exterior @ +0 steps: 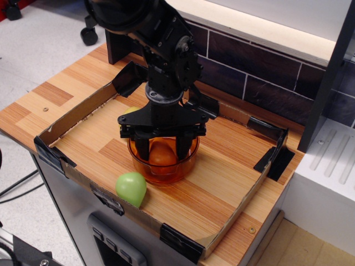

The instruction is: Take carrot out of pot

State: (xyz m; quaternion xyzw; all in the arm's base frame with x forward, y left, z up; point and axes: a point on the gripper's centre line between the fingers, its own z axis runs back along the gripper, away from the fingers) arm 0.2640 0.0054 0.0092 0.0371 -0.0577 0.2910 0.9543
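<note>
The pot point(164, 173) is a round translucent orange bowl in the middle of the cardboard-walled tray. The carrot point(161, 154), a stubby orange toy, sits inside it. My black gripper point(162, 149) reaches straight down into the pot, with one finger point(142, 149) left of the carrot and the other right of it. The fingers stand close on both sides of the carrot; I cannot tell whether they press on it. The carrot's lower part is blurred by the pot wall.
A light green pear-like toy point(131, 188) lies in front of the pot by the tray's front wall. A yellow toy point(130, 111) peeks out behind the gripper at left. A low cardboard wall point(77, 117) rings the tray. A dark tiled wall stands behind.
</note>
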